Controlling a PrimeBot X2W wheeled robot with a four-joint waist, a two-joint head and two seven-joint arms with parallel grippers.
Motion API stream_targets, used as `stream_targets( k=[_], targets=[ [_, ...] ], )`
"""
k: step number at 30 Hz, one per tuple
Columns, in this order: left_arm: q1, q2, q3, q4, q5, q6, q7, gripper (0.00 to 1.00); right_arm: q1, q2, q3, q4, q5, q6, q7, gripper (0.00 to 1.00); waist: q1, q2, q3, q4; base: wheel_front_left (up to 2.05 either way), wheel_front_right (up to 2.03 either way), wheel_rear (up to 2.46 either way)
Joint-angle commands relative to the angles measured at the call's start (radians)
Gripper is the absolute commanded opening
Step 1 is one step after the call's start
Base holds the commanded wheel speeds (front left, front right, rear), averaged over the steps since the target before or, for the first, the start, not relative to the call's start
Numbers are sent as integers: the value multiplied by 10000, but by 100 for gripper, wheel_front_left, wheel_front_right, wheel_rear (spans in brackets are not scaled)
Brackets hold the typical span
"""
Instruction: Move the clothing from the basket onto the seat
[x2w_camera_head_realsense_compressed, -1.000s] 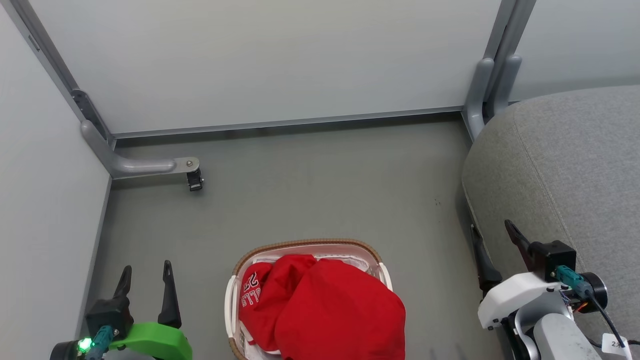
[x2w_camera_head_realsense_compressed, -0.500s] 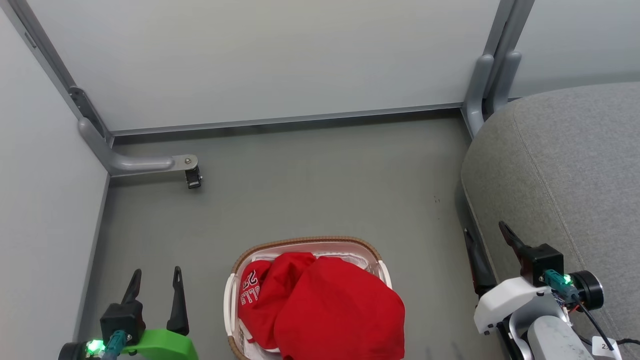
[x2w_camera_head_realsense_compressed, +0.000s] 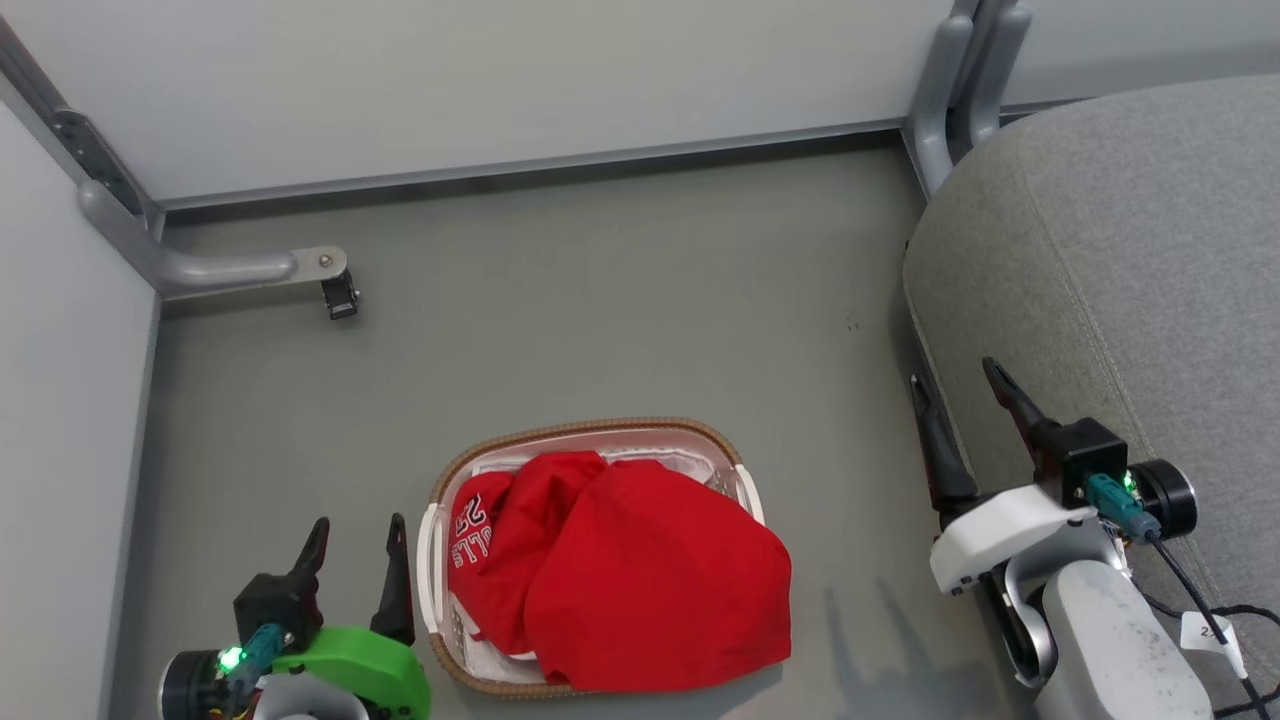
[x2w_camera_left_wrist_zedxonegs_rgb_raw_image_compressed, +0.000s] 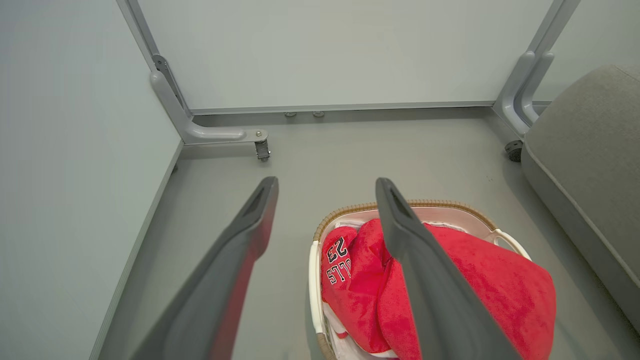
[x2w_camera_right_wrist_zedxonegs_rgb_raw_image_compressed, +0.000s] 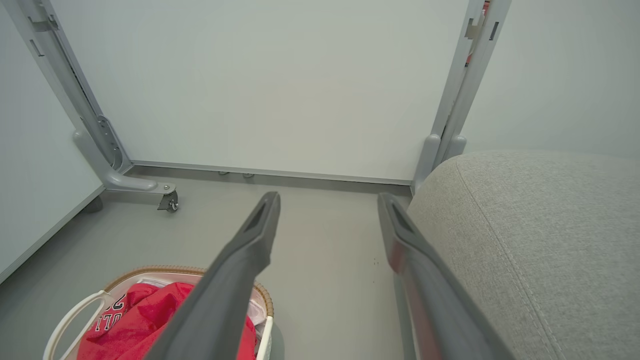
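The white basket (x2w_camera_head_realsense_compressed: 590, 430) with a brown braided rim sits on the floor in the lower middle of the head view. Red clothing (x2w_camera_head_realsense_compressed: 640, 580) is heaped in it, and a plain piece droops over the right rim. A jersey with white lettering (x2w_camera_head_realsense_compressed: 472, 525) lies at the left. My left gripper (x2w_camera_head_realsense_compressed: 358, 523) stands open just left of the basket, empty. My right gripper (x2w_camera_head_realsense_compressed: 952, 372) is open beside the grey seat (x2w_camera_head_realsense_compressed: 1130, 250), also empty. The left wrist view looks past the open left gripper (x2w_camera_left_wrist_zedxonegs_rgb_raw_image_compressed: 326, 182) at the basket (x2w_camera_left_wrist_zedxonegs_rgb_raw_image_compressed: 450, 204) and clothing (x2w_camera_left_wrist_zedxonegs_rgb_raw_image_compressed: 490, 285).
Pale partition walls close off the back and left. A grey bracket foot with a small caster (x2w_camera_head_realsense_compressed: 338, 295) juts onto the floor at the left, and a grey post (x2w_camera_head_realsense_compressed: 945, 80) stands at the seat's far corner. Bare floor (x2w_camera_head_realsense_compressed: 620, 300) lies beyond the basket.
The head camera has tilted, so the whole scene sits higher and more to the left in the picture. My left gripper has come closer to the basket's left side. Both grippers stay open.
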Motion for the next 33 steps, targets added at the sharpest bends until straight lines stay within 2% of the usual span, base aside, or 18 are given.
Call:
stream_targets(
  k=[1,12,20,28,33],
  targets=[
    [-403,5,-201,163,-195,-54,-5,100,-273,-58,-16,-102,68,-6,-20,100,0,-1,840,-391,0,0,0],
    [-2556,23,-2024,2322,-1726,-76,-2,100,-1404,-69,284,-1017,231,-8,-20,100,0,-1,3141,-1084,0,0,0],
    [-4075,28,-3387,3617,-2647,-78,0,100,-1939,3,549,-1454,416,-8,-20,100,0,-1,4296,-1419,0,0,0],
    [-5716,32,-4325,4731,-3335,-79,-2,100,-2310,44,818,-1866,518,-6,-20,100,0,-1,5324,-1774,0,0,0],
    [-6740,31,-4578,5517,-3512,-80,-2,100,-2460,70,936,-2069,552,-6,-20,100,0,-1,5911,-2005,0,0,0]
  ],
)
